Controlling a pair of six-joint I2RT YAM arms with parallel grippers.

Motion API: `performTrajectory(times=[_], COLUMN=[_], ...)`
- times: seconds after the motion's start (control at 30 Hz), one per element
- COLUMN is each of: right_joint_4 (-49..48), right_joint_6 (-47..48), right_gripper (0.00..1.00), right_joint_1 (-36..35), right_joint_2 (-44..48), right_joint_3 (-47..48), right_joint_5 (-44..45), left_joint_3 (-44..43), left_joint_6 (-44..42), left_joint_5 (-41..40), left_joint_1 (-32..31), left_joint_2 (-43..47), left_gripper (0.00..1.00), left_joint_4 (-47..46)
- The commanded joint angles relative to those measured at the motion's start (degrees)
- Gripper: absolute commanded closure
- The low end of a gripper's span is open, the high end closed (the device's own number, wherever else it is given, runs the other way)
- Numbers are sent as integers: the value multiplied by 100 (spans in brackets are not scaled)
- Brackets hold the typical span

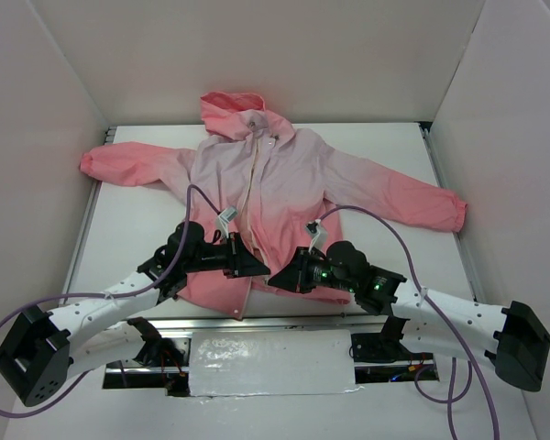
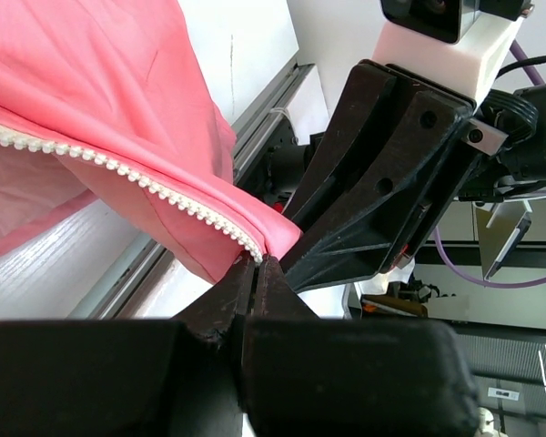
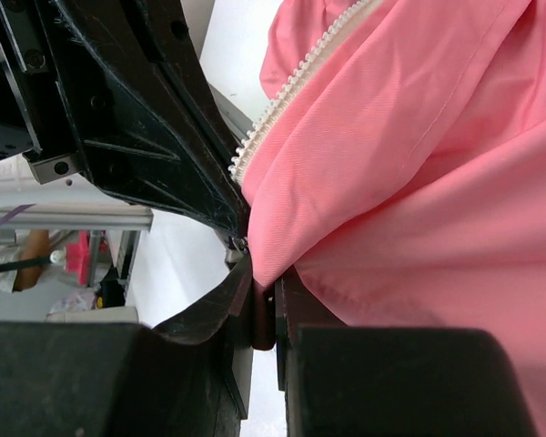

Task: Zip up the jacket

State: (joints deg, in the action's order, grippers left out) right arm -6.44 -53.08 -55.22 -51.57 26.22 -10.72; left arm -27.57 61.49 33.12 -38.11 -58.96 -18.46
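The jacket (image 1: pixel 284 174) lies face up on the white table (image 1: pixel 133 234), its hood (image 1: pixel 231 105) at the far side, its sleeves (image 1: pixel 133 167) spread out to either side and its coral hem toward the arms' bases. Both arms meet at the bottom of the front opening, just above the hem. The left gripper (image 1: pixel 255 268) is closed right down, its fingers pinching the lower corner of one front panel where the row of cream zipper teeth (image 2: pixel 127 173) runs out; the cloth is lifted and drapes away from the pinch. The right gripper (image 1: pixel 281 275) is likewise clamped tight, holding the bottom edge of the same front panel, with the same run of teeth climbing away from the left gripper's fingers in its own wrist view. The two tools sit nose to nose, almost touching, so each fills the other's camera. This looks like the opening step: getting hold of one bottom end of the zip so that it can be seated in the other. No slider or pull tab shows in any view, so I cannot tell where it sits, nor whether the ends are already engaged. The next move probably calls for fine alignment of the two panels' corners, level and parallel, with the cloth kept taut and clear of the teeth, before anything can be drawn up toward the collar
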Motion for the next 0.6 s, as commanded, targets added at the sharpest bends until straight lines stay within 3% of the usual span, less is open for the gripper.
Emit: performTrajectory(times=[0.0, 0.07, 0.13, 0.17, 0.27, 0.33, 0.43, 0.53, 0.57], right_joint_4=[-613, -543, -499, -499, -438, -368, -349, -227, -70], right_joint_6=[8, 8, -1, -1, -62, -88, -159, -377, -457], right_gripper=[100, 100, 100, 100, 100, 100, 100, 100, 100], right_joint_1=[47, 73, 117, 134, 143, 143, 143, 152, 152], right_joint_2=[95, 68, 33, 33, 42, 59, 86, 165, 200], right_joint_3=[-38, -20, -11, -37, -64, -82, -169, -249, -257], right_joint_5=[-132, -114, -123, -132, -132, -141, -115, 96, 262], left_joint_3=[-371, -555, -933, -1047, -1364, -1470, -1567, -1637, -1637], left_joint_6=[-260, -409, -699, -839, -902, -902, -929, -1078, -1096], left_joint_5=[28, -156, -735, -981, -1895, -2432, -3003, -3390, -3557], left_joint_1=[-56, -56, -56, -48, -56, -56, -48, -74, -144], left_joint_2=[-1, -28, -45, -37, 130, 323, 517, 587, 613], left_gripper=[100, 100, 71, 48, 25, 21, 23, 35, 43], left_joint_4=[59, 516, 1482, 1790, 2767, 3231, 3725, 4489, 4839])
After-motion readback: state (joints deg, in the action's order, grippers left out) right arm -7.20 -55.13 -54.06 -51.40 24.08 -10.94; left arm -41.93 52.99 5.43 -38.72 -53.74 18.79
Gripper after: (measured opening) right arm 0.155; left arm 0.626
